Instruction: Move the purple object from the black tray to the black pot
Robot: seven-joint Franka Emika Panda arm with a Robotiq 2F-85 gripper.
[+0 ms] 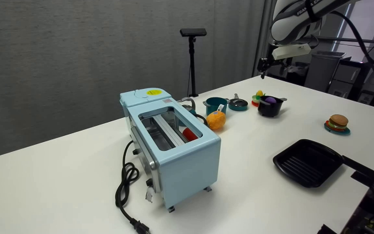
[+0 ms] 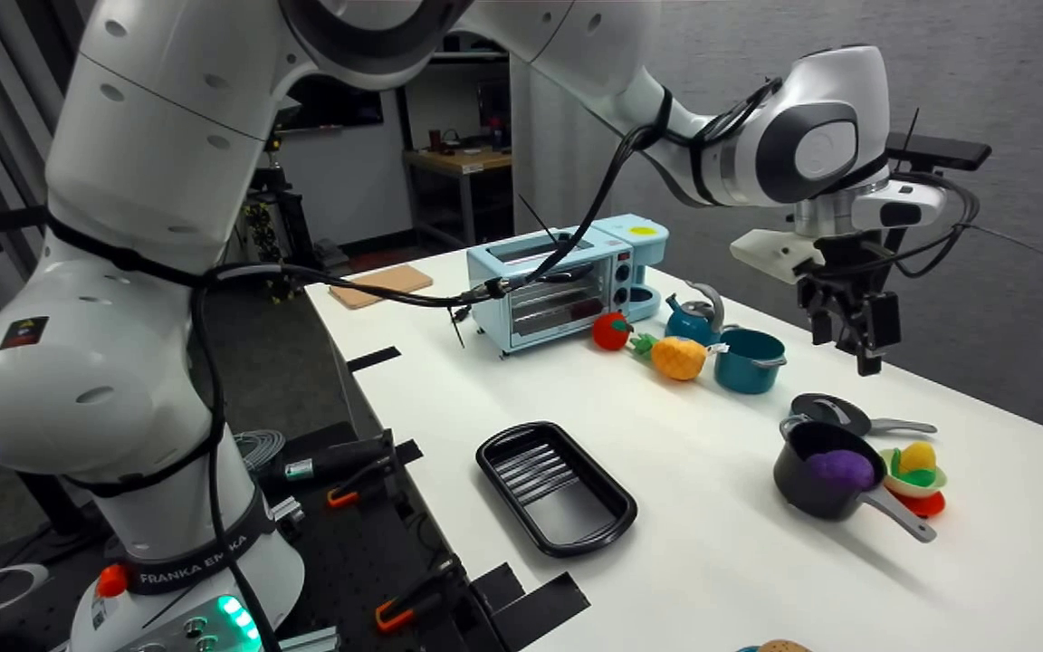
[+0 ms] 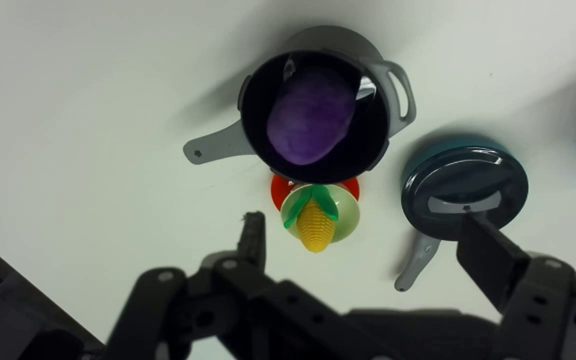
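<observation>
One purple object (image 3: 310,117), inside the black pot (image 1: 269,110), below my gripper (image 3: 362,220) and off to one side | jaws apart, nothing held | shaded, so I only guess light, slightly soft, slick | I'd pinch across its narrower width

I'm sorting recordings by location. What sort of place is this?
Probably a robotics lab with a play-kitchen setup: a Franka-labelled arm mounted beside the white table, a black bar-shaped device on a stand, and a toy-looking burger.
</observation>
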